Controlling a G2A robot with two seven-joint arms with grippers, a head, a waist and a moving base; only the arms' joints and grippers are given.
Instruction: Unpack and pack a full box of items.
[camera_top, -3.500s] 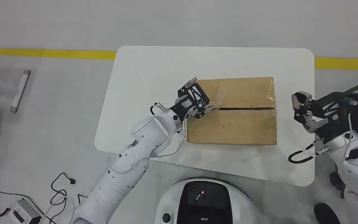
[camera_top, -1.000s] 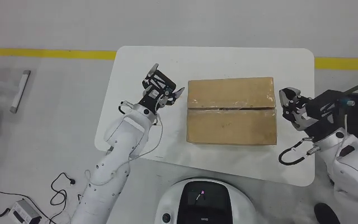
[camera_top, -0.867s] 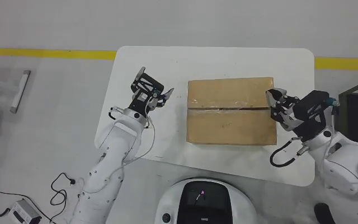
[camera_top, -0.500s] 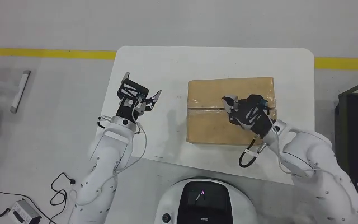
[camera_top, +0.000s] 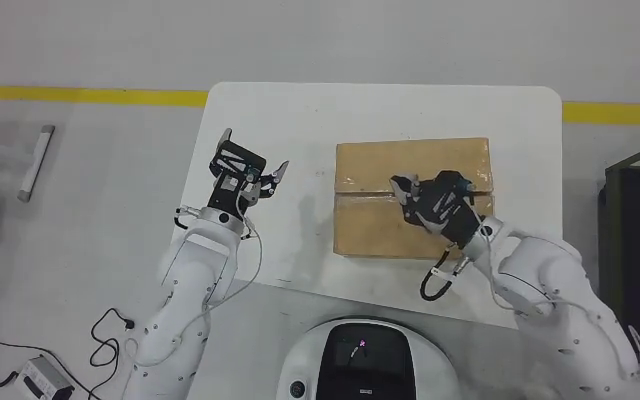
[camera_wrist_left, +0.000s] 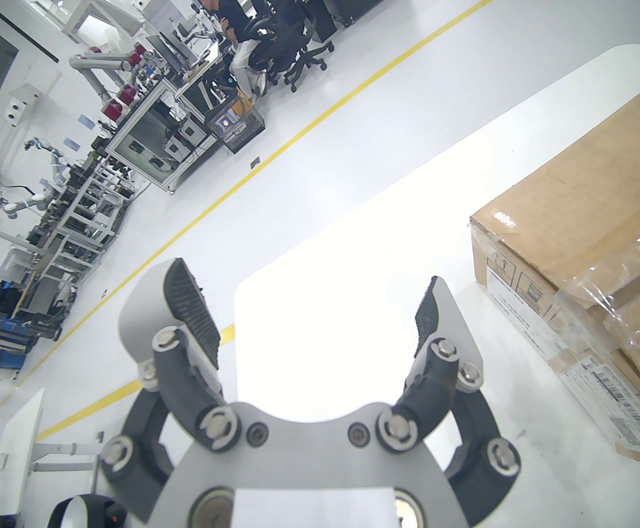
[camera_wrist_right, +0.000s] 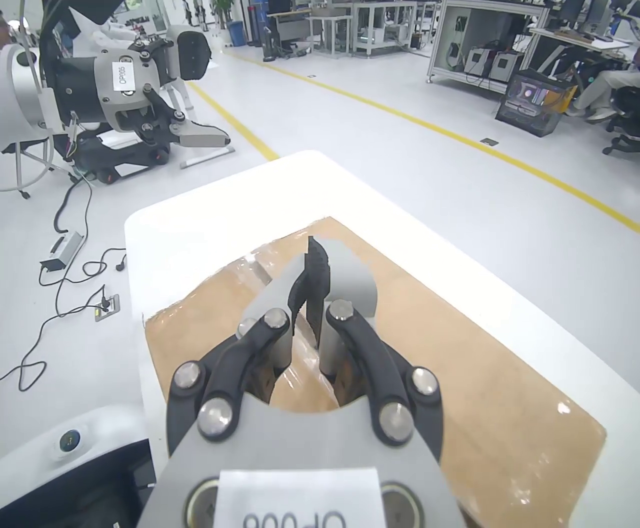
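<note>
white rounded table (camera_top: 300, 110) on a pale floor (camera_top: 100, 40), yellow line (camera_top: 100, 96) behind, lab benches (camera_wrist_right: 475, 45) further off. closed cardboard box (camera_top: 440, 158) on the table's right half, taped seam along the top. left gripper (camera_wrist_left: 305, 295) above the table beside the box, apart from it, fingers spread wide, empty. right gripper (camera_wrist_right: 315, 262) low over the box seam, fingers pressed together, nothing visible between.

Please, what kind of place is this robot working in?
Probably a robotics lab or an industrial test hall: a yellow floor line, metal-framed benches with equipment, and another robot arm stand in the room behind.
</note>
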